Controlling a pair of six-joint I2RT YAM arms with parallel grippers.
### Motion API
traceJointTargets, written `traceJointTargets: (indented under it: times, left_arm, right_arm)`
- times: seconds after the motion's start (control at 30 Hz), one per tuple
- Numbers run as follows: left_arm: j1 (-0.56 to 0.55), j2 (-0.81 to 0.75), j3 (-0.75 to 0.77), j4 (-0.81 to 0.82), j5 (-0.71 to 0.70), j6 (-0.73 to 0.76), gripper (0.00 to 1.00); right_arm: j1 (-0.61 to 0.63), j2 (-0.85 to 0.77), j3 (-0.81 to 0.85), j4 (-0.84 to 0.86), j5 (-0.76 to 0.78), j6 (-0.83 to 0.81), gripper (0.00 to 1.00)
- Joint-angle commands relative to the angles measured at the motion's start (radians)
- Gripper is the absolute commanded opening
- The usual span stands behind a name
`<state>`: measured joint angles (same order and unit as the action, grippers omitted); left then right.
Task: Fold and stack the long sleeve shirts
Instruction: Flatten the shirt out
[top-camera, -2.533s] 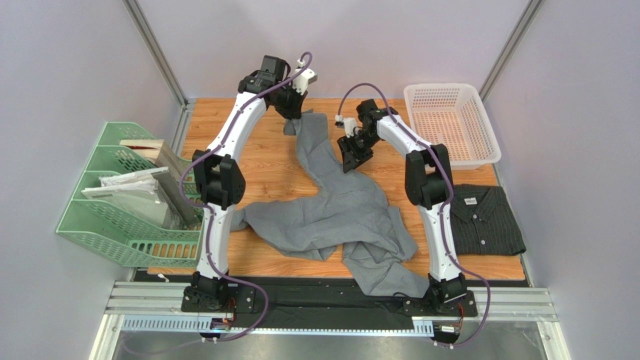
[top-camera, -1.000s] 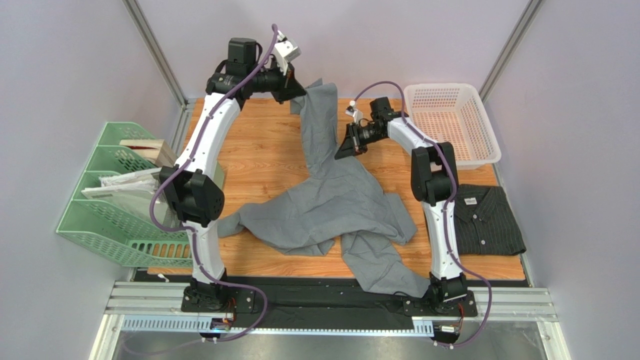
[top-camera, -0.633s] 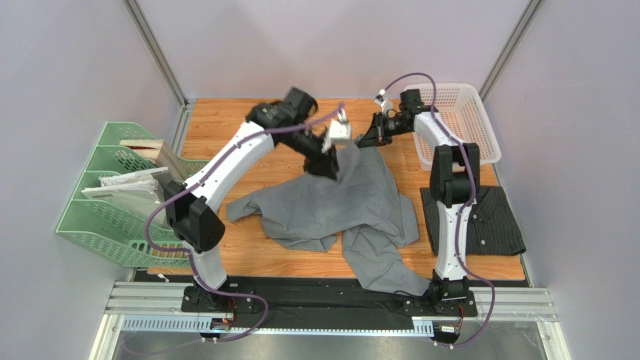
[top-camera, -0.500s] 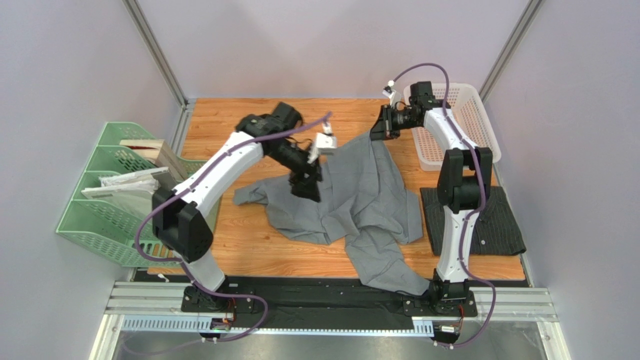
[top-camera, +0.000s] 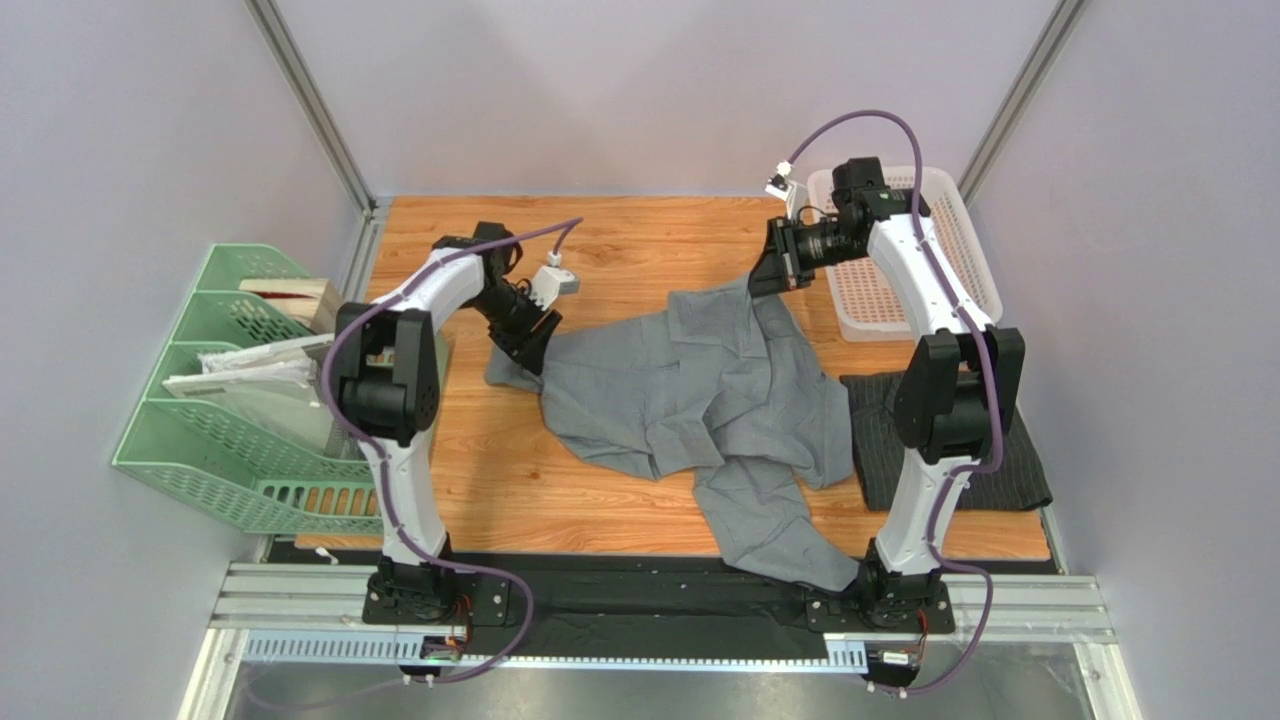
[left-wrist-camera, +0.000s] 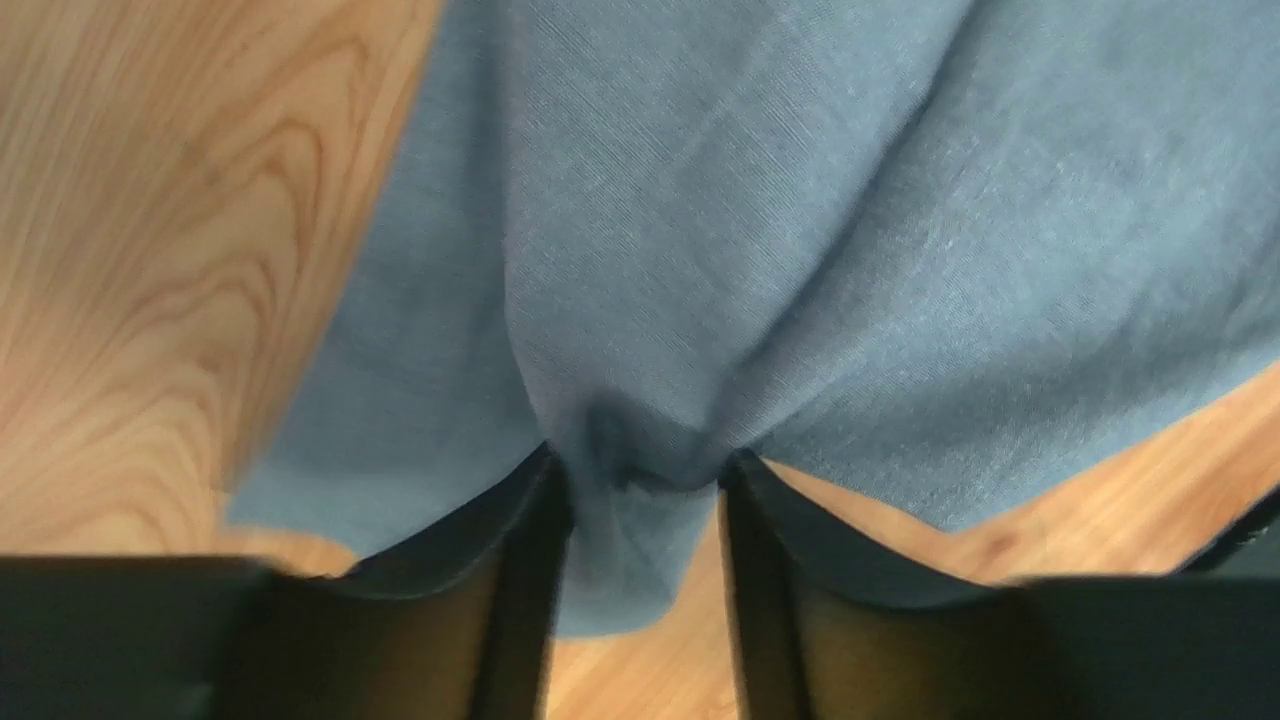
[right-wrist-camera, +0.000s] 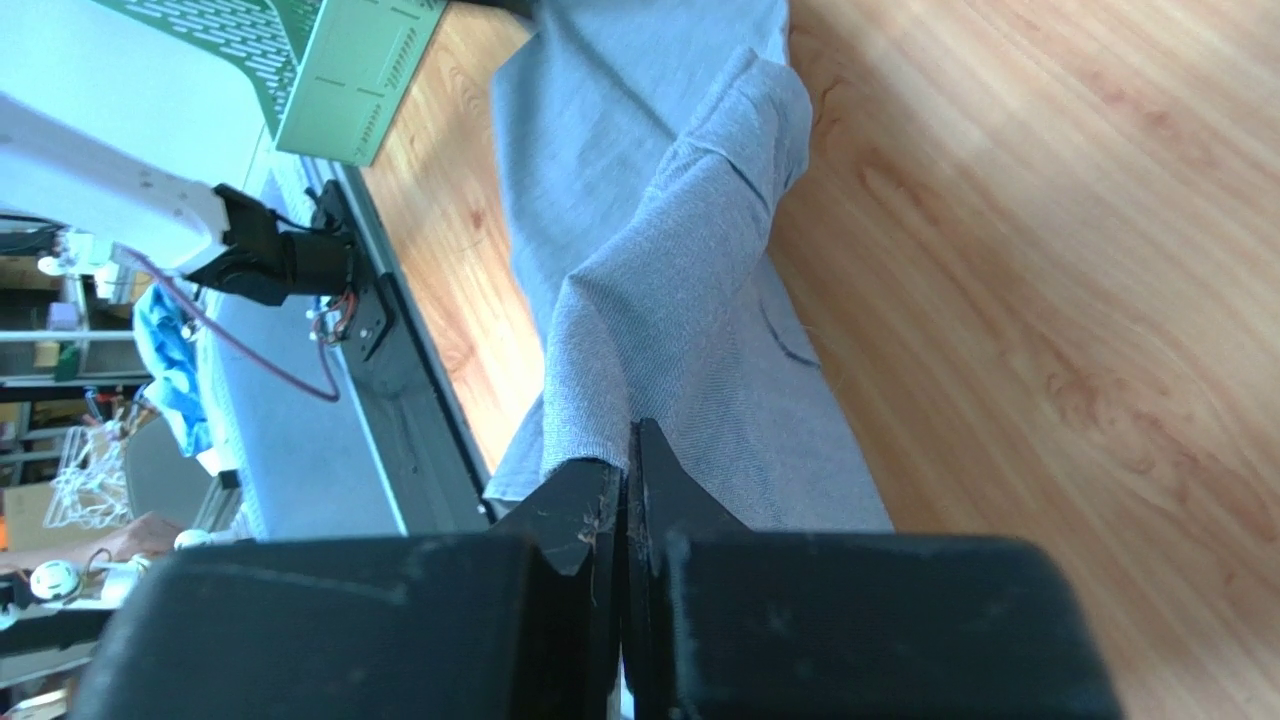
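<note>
The plain grey long sleeve shirt lies spread and rumpled across the middle of the table. My right gripper is at its far right corner, shut on a fold of the grey cloth, jaws pressed together. My left gripper is at the shirt's left edge. In the left wrist view its fingers stand apart, with a bunch of grey cloth lying in the gap. The dark pinstriped shirt lies folded at the right, partly hidden by the grey one and the right arm.
A white mesh basket stands at the back right, behind the right arm. A green file rack with papers sits off the table's left edge. Bare wood shows along the back and front left.
The left arm swung from high at the back down to the shirt's left edge and its jaws opened. The right arm shut its jaws on its corner and lifted it. The shirt stayed lying rumpled across the table.
</note>
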<state>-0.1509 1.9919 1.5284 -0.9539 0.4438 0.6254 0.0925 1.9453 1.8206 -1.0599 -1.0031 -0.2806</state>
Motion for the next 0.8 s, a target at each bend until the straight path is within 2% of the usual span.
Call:
traceJointTargets:
  times: [0.0, 0.03, 0.13, 0.2, 0.23, 0.27, 0.3, 0.33, 0.37, 0.4, 0.43, 0.5, 0.53, 0.67, 0.77]
  left_arm:
    - [-0.003, 0.082, 0.162, -0.061, -0.045, 0.013, 0.26]
    - [0.013, 0.073, 0.182, -0.083, -0.006, 0.011, 0.0]
    - [0.046, -0.086, 0.174, -0.04, 0.122, 0.004, 0.0]
    - [0.048, -0.241, 0.087, -0.039, 0.15, 0.062, 0.0]
    - [0.047, -0.292, 0.037, -0.045, 0.183, 0.086, 0.0]
    - [0.042, -0.341, -0.081, -0.055, 0.199, 0.144, 0.0]
    - [0.033, -0.422, -0.144, -0.069, 0.202, 0.178, 0.0]
    - [-0.004, -0.459, -0.212, -0.107, 0.179, 0.222, 0.0]
    - [-0.027, -0.493, -0.352, -0.109, 0.146, 0.303, 0.07]
    - [-0.051, -0.562, -0.42, -0.106, 0.107, 0.331, 0.21]
    - [-0.068, -0.597, -0.479, -0.071, 0.051, 0.341, 0.48]
    - [-0.043, -0.678, -0.557, -0.06, 0.048, 0.33, 0.72]
    - [0.0, -0.692, -0.556, -0.08, 0.083, 0.327, 0.88]
    - [0.073, -0.688, -0.441, -0.05, 0.118, 0.225, 0.89]
    - [0.073, -0.572, -0.348, 0.001, 0.121, 0.165, 0.87]
  right_arm:
    - [0.0, -0.011, 0.115, -0.086, -0.02, -0.052, 0.0]
    - [-0.002, -0.011, 0.14, -0.109, -0.019, -0.052, 0.0]
    - [-0.023, -0.013, 0.259, -0.202, -0.025, -0.075, 0.0]
    - [-0.056, -0.045, 0.257, -0.279, -0.043, -0.145, 0.0]
    - [-0.062, -0.066, 0.191, -0.31, -0.032, -0.191, 0.0]
    - [-0.063, -0.101, 0.154, -0.348, -0.019, -0.24, 0.0]
    - [-0.065, -0.114, 0.1, -0.445, 0.003, -0.359, 0.0]
    - [-0.065, -0.129, -0.008, -0.483, 0.015, -0.405, 0.0]
    - [-0.063, -0.143, -0.076, -0.518, 0.026, -0.452, 0.0]
    - [-0.063, -0.169, -0.133, -0.561, 0.059, -0.509, 0.0]
    - [-0.065, -0.186, -0.183, -0.561, 0.086, -0.561, 0.0]
    - [-0.063, -0.216, -0.285, -0.563, 0.162, -0.601, 0.0]
    - [-0.063, -0.223, -0.302, -0.565, 0.182, -0.63, 0.0]
    - [-0.047, -0.235, -0.333, -0.591, 0.244, -0.689, 0.0]
    - [-0.019, -0.229, -0.379, -0.604, 0.299, -0.729, 0.0]
